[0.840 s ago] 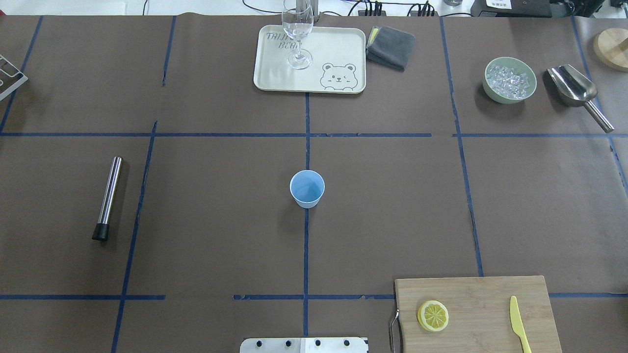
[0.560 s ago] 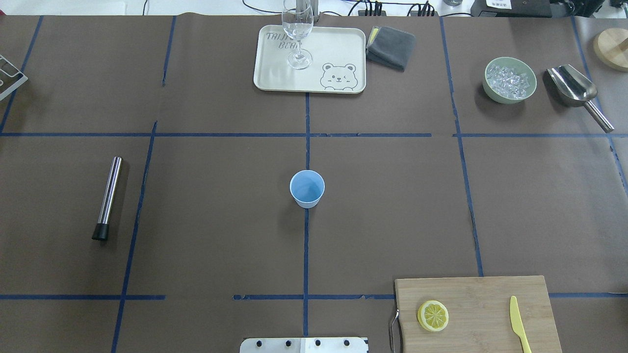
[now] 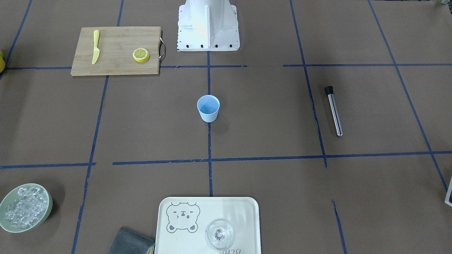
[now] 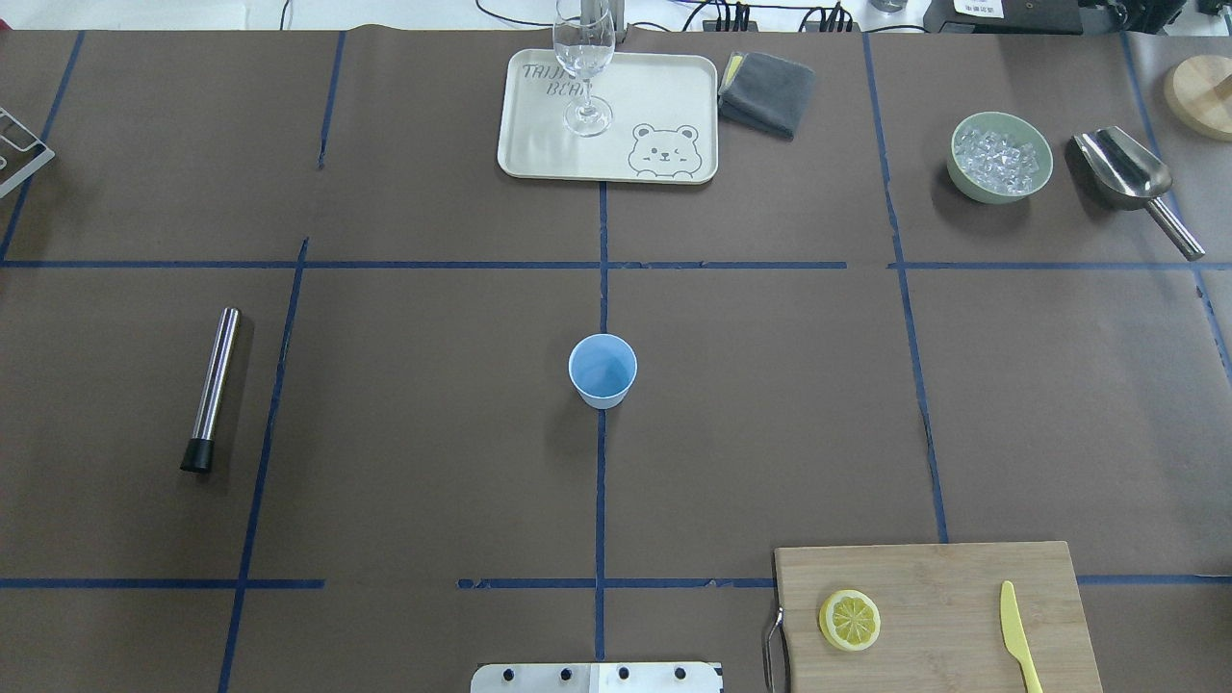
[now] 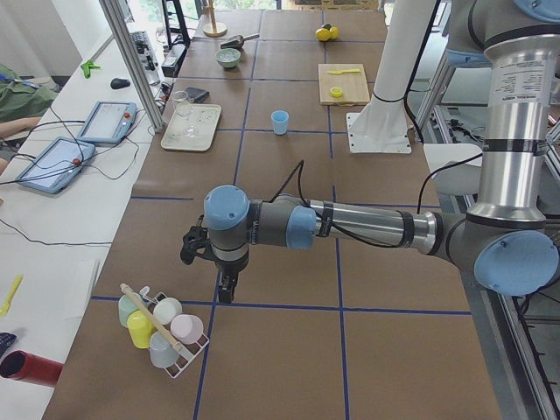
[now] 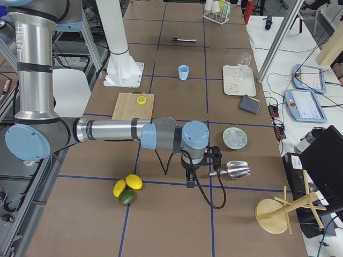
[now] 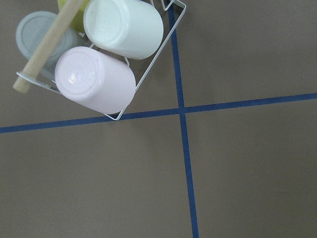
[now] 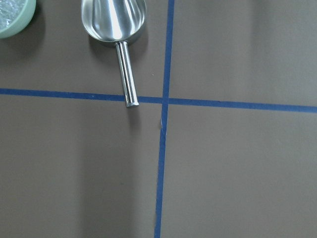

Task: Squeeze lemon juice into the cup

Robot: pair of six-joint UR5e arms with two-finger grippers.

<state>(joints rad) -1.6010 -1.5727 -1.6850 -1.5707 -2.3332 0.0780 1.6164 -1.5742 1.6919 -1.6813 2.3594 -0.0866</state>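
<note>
The lemon slice (image 4: 850, 619) lies flat on a wooden cutting board (image 4: 953, 568) at the near right of the table; it also shows in the front view (image 3: 141, 54). The light-blue cup (image 4: 603, 370) stands upright at the table's middle, also in the front view (image 3: 208, 108). Neither gripper shows in the overhead or front view. The left gripper (image 5: 226, 291) hangs over the table's far left end beside a cup rack (image 5: 162, 328). The right gripper (image 6: 188, 181) hangs over the far right end near the scoop (image 6: 233, 169). I cannot tell whether either is open or shut.
A yellow knife (image 4: 1015, 635) lies on the board. A steel muddler (image 4: 212, 387) lies at the left. A tray (image 4: 654, 106) with a wine glass (image 4: 583, 67), a grey cloth (image 4: 767, 91), an ice bowl (image 4: 1001, 157) and a scoop (image 4: 1131, 178) stand at the back. Whole lemons (image 6: 128, 184) lie near the right arm.
</note>
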